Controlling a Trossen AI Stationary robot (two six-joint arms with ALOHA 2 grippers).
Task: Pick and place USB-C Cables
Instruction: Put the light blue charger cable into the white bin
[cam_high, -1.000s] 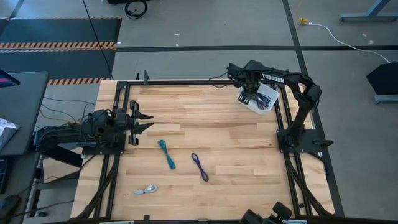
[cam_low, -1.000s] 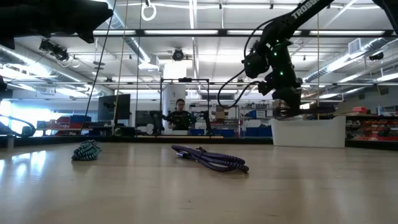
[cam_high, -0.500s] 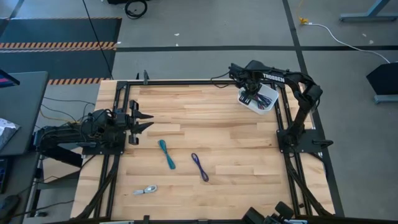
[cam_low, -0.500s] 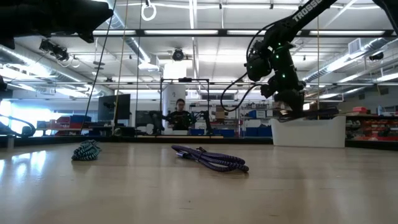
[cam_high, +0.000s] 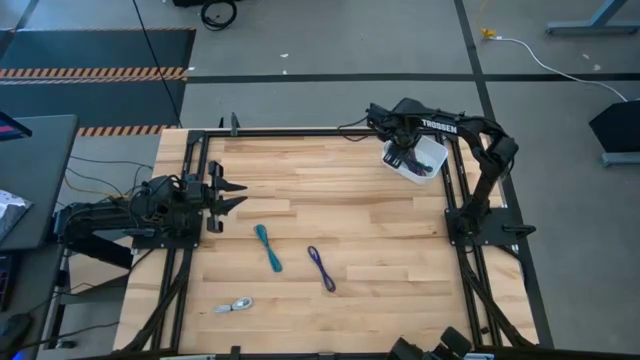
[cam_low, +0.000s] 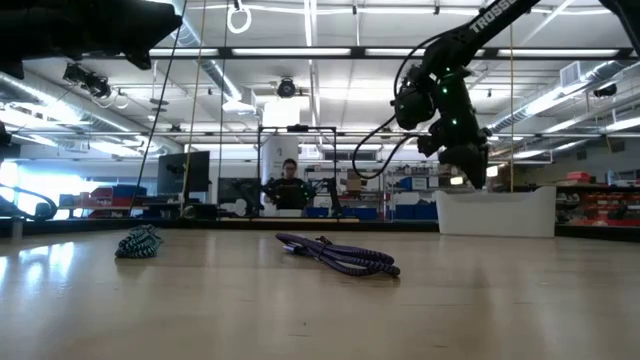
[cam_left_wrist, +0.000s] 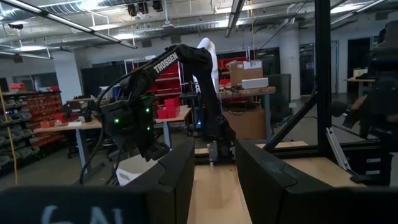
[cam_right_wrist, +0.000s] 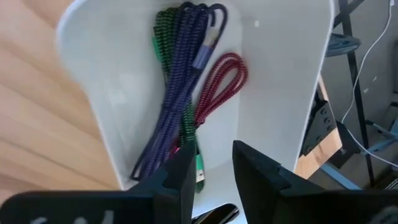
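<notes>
The white rounded-square plastic tray sits at the far right corner of the pale wooden table, and everything else is placed here relative to that tray. The right gripper hangs directly over the tray's near-left part, fingers pointing down into it; in the right wrist view its two dark fingers stand a narrow gap apart with nothing between them, so the jaws are parted and empty. Inside the tray, that same view shows three braided cable bundles lying together against the tray floor: a purple cable stretched lengthwise, a green cable partly underneath it, and a dark red cable looped just beside the purple one, touching it. Well away from the tray, toward the table's middle, lie a teal braided cable and, near it on the tray's side, a second purple cable. Farther still from the tray, by the near edge of the table, rests a small silver-white cable bundle. The left gripper waits at the table's left edge, far from the tray, its fingers spread apart and holding nothing.
</notes>
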